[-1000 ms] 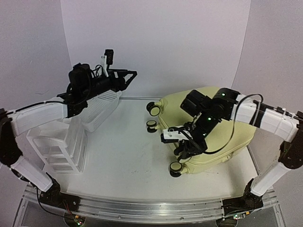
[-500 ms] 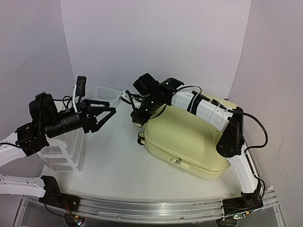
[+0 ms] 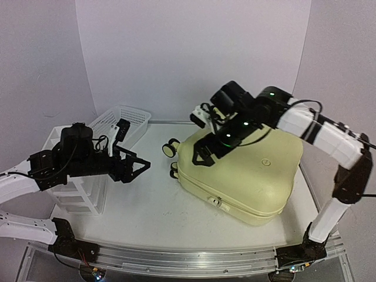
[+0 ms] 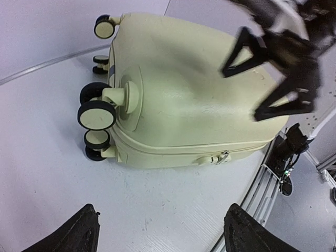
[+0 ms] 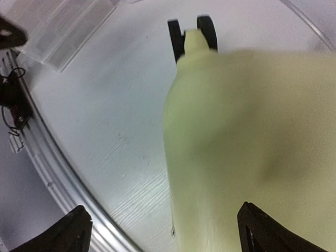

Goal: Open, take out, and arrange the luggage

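The luggage point(image 3: 252, 176) is a large pale yellow hard-shell suitcase that lies flat and closed on the right half of the table, its wheels point(image 3: 171, 147) pointing left. A zipper pull point(image 3: 216, 202) sits on its near edge. My right gripper point(image 3: 207, 151) hovers open over the shell's upper left corner with nothing between its fingers. My left gripper point(image 3: 140, 171) stands open to the left of the wheels, apart from them, pointing at the case. The left wrist view shows the luggage point(image 4: 184, 100), its wheels point(image 4: 97, 115) and bare table between the left gripper's point(image 4: 163, 231) fingers. The right wrist view looks down on the luggage point(image 5: 247, 136).
A white mesh basket point(image 3: 120, 122) stands at the back left. A white drawer organiser point(image 3: 73, 189) stands under my left arm at the table's left edge. A metal rail point(image 3: 176, 258) runs along the near edge.
My right gripper left the front wheels, swung over the shell's top and opened wide. The luggage has turned and shifted. My left arm dropped lower and its gripper opened a little further.
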Available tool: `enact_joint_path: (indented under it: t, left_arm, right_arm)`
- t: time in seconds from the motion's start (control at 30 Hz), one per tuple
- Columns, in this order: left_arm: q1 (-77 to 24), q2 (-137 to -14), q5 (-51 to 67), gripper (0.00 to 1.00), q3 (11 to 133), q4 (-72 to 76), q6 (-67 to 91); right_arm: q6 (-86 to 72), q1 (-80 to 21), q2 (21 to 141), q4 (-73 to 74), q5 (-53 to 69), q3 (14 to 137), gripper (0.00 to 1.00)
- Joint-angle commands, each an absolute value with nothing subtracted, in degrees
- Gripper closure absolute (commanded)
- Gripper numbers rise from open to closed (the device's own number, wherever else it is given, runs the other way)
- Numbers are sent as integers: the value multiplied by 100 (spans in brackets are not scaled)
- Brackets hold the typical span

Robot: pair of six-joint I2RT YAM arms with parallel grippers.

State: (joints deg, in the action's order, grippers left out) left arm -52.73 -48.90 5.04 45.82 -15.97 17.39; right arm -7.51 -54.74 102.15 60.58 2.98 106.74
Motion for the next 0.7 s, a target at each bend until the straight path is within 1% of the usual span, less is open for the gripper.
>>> enact_joint_path:
  t: [0.0, 0.1, 0.17, 0.2, 0.37, 0.53, 0.6, 0.67]
  left_arm:
    - [-5288, -5702, 262, 15, 5629, -2090, 835]
    - [-5263, -6418, 57, 6, 6227, -2264, 308]
    - [-5160, -6864, 57, 1, 6552, -2235, 23]
    - [-5011, -7209, 149, 1, 6752, -2239, -167]
    - [-4338, -8447, 1547, 0, 7875, -2218, -66]
    - [-4298, -9775, 2009, 2, 9398, -2669, -221]
    - [-4302, -10175, 2218, 3, 9752, -2708, -219]
    - [-4294, -10478, 2388, 3, 10024, -2780, -166]
  right_arm:
    - [-1916, -5676, 8585, 6686, 960, 8996, 2]
    - [-2529, -5704, 7427, 6742, 530, 7756, 2]
    - [-2883, -5704, 6773, 6968, -154, 7119, 2]
    - [-3099, -5700, 6519, 7141, -543, 6900, 2]
    - [-3682, -5660, 5733, 7848, -1599, 6334, 2]
    - [-4037, -5537, 5431, 8364, -2436, 6152, 2]
    - [-3918, -5199, 5232, 8373, -2482, 6169, 2]
    - [-3586, -4786, 5215, 8213, -2247, 6286, 2]
